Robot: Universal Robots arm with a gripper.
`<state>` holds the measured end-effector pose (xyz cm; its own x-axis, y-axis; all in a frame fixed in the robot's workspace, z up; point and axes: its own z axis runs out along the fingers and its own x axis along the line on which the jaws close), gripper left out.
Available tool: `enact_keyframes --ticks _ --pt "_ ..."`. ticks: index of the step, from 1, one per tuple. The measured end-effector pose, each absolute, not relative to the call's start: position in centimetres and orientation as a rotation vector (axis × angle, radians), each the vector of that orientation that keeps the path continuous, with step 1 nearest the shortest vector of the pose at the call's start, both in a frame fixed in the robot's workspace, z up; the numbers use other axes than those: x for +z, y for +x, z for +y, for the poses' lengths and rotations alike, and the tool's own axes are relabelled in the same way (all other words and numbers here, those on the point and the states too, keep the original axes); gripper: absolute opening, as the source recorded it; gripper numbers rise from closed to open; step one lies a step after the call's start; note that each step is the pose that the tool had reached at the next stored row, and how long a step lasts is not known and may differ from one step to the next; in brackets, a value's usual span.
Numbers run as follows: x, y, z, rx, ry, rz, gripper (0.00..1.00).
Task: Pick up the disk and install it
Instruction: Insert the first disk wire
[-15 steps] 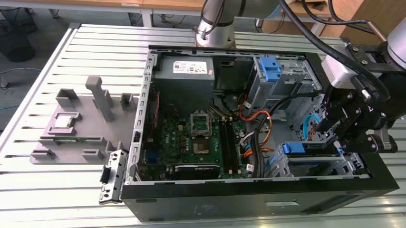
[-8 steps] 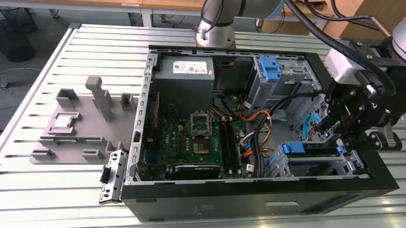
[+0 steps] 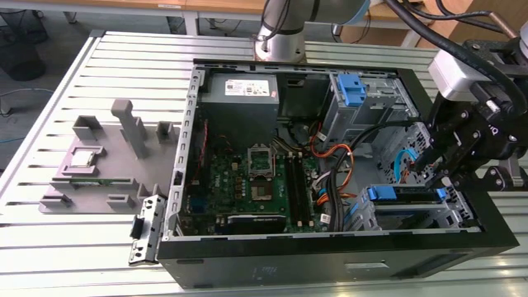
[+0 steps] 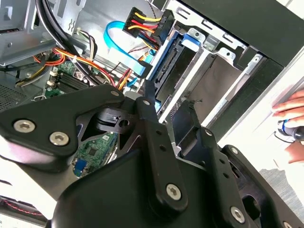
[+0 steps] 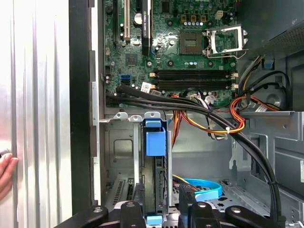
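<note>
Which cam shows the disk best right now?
First wrist view: the disk sits on edge in its bay slot, seen along its length with blue rail at both ends. The exterior view shows its blue-railed edge in the drive bay on that view's right. The second wrist view shows one end beside the cables.

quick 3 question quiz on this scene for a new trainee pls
1. True or false: the disk sits inside the computer case.
2. In the exterior view, the gripper hangs over: A the motherboard, B the disk, C the grey fixture.
3. What colour is the flat cable looping near the disk?

Key: 1 true; 2 B; 3 blue.
</note>
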<state>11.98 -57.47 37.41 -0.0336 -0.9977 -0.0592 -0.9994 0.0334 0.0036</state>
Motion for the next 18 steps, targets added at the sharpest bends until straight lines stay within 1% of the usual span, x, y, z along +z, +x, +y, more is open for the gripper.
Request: enact_keyframes --ticks 18 --pt "37.0 12.0 -56.3 0.087 -2.147 2.22 0.42"
